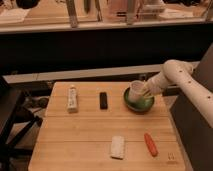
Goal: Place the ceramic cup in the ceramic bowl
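Note:
The green ceramic bowl [138, 103] stands at the back right of the wooden table [90, 135]. The small white ceramic cup [136, 90] sits tilted inside the bowl, its mouth facing up and left. My gripper [144, 91] reaches in from the right on the white arm [177, 75] and is right at the cup's right side, over the bowl.
A white tube [73, 98] and a black bar [103, 100] lie at the back left of the table. A flat white block [117, 147] and an orange carrot-like piece [150, 143] lie near the front. A dark chair stands to the left.

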Robot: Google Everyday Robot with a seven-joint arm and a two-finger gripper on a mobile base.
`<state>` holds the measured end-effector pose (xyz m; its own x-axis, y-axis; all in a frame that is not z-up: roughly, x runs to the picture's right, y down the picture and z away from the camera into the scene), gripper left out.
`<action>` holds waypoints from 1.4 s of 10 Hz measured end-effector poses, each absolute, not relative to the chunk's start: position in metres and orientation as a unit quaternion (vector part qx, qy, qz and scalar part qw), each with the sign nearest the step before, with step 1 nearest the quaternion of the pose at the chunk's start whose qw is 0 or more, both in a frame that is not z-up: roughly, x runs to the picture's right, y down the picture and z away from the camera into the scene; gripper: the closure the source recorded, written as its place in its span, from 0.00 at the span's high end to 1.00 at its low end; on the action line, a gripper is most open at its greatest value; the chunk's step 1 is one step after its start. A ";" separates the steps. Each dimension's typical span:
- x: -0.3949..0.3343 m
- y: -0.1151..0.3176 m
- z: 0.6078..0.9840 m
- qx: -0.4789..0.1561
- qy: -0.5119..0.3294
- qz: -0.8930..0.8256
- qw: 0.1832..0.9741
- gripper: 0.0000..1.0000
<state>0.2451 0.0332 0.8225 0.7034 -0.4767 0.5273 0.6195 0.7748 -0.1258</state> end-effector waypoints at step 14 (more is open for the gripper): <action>0.255 0.024 0.820 -0.141 -0.235 -0.300 0.914 0.80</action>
